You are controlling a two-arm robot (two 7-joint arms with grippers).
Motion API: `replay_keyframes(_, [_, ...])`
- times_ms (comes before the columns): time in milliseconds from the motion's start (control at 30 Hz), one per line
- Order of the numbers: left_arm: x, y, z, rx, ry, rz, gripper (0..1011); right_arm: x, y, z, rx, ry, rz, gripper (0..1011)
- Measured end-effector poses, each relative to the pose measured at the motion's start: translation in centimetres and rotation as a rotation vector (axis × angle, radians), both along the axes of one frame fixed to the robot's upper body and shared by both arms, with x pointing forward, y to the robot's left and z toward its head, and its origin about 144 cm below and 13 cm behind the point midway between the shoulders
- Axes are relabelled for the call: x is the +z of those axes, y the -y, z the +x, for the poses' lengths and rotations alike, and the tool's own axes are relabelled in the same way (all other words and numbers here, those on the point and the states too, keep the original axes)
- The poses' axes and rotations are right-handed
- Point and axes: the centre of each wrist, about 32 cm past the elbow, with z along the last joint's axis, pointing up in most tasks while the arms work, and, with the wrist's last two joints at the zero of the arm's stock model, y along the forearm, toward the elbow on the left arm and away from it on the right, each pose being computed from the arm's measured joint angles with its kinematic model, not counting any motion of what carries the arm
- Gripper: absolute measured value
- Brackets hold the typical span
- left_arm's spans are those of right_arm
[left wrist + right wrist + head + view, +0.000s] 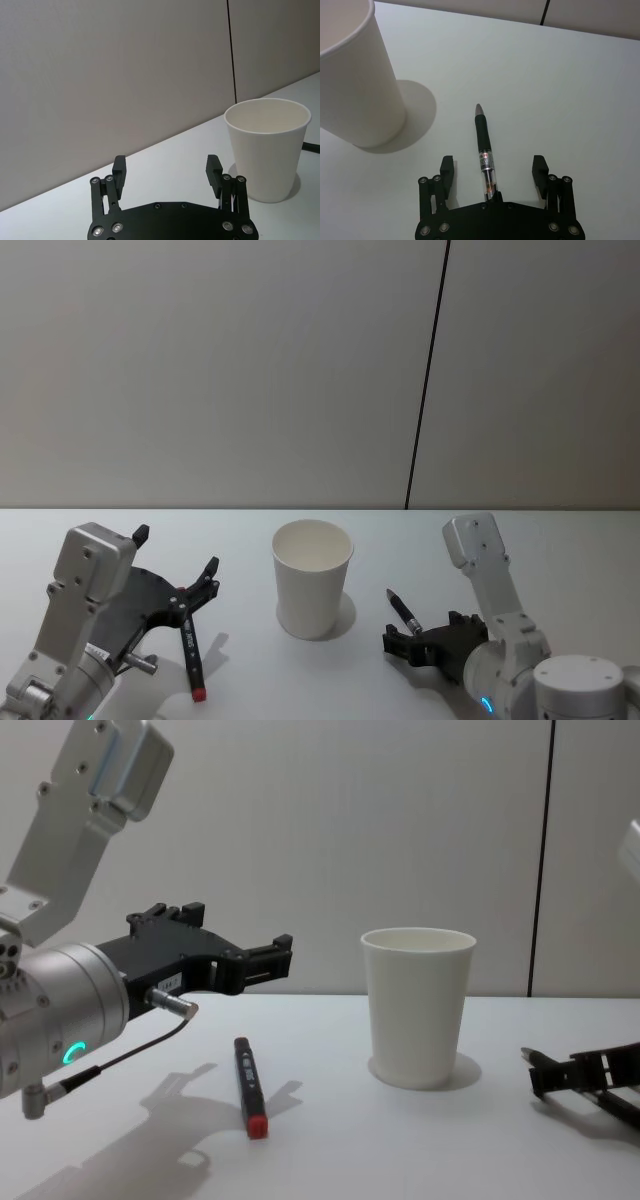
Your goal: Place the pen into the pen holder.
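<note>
The pen holder is a white paper cup (313, 580) standing upright mid-table, also seen as the cup (417, 1005). To its right a black pen with a clear barrel (403, 609) lies flat on the table. My right gripper (400, 640) sits low over the pen's rear end. In the right wrist view the pen (483, 145) lies between the open fingers of the right gripper (493, 162), touching neither pad. A black marker with a red end (190, 650) lies left of the cup. My left gripper (178, 550) hovers open above the marker (248, 1098), holding nothing.
The white table (560, 540) runs back to a grey panelled wall (220, 370). Bare tabletop lies behind and in front of the cup. In the left wrist view the cup (267, 150) stands ahead and to one side of the left gripper (166, 162).
</note>
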Motion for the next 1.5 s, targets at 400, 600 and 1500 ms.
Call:
replay_keyframes(400, [0.00, 0.00, 0.00, 0.000, 0.000, 0.000, 1003, -0.04, -0.06, 0.00, -0.001, 0.001, -0.001, 688])
replay_keyframes(600, [0.00, 0.00, 0.00, 0.000, 0.000, 0.000, 1003, -0.07, -0.07, 0.01, -0.002, 0.000, -0.002, 534])
replay_keyframes(1500, [0.00, 0.00, 0.00, 0.000, 0.000, 0.000, 1003, -0.07, -0.04, 0.03, -0.003, 0.003, 0.000, 134])
